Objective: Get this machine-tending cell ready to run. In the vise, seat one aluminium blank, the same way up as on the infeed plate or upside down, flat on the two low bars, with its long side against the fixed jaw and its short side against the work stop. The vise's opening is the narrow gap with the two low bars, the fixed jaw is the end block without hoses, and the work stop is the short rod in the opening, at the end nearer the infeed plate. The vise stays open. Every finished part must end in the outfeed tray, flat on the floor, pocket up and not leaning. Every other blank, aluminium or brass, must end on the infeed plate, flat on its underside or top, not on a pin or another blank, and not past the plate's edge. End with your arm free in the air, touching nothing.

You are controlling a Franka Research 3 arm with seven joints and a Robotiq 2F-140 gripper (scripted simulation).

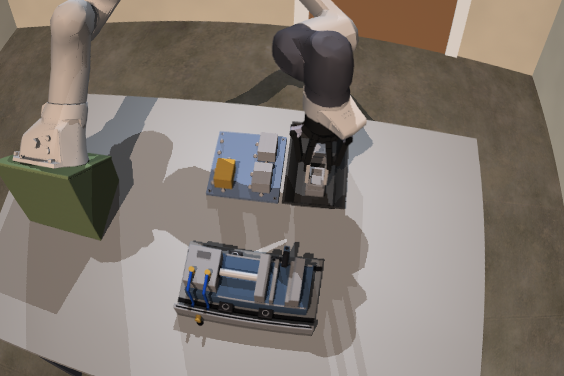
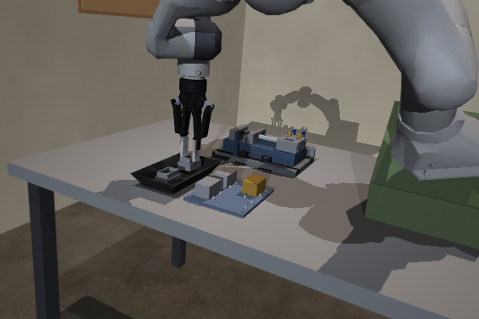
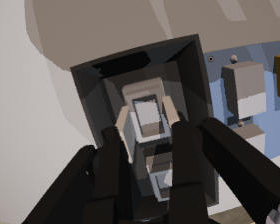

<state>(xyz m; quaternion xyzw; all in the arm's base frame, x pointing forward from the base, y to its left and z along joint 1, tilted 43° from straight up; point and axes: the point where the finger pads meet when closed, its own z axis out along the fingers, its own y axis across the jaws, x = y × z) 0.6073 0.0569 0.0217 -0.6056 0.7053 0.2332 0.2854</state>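
My gripper [image 1: 316, 175] is shut on a grey finished part [image 3: 148, 117], pocket up, low inside the black outfeed tray. From the side the fingers [image 2: 188, 159] reach down into the tray; I cannot tell whether the part touches the floor. A second finished part [image 2: 166, 173] lies in the tray beside it, and shows under the fingers in the wrist view [image 3: 160, 176]. The blue infeed plate [image 1: 247, 167] holds two aluminium blanks [image 1: 267, 147] [image 1: 261, 177] and one brass blank [image 1: 225, 173]. The vise [image 1: 250, 282] stands open at the table's front, with no blank seen in its opening.
The infeed plate lies directly against the tray's left side. The arm's green base block [image 1: 60, 192] stands at the table's left edge. The vise's blue hoses [image 1: 197, 287] are at its left end.
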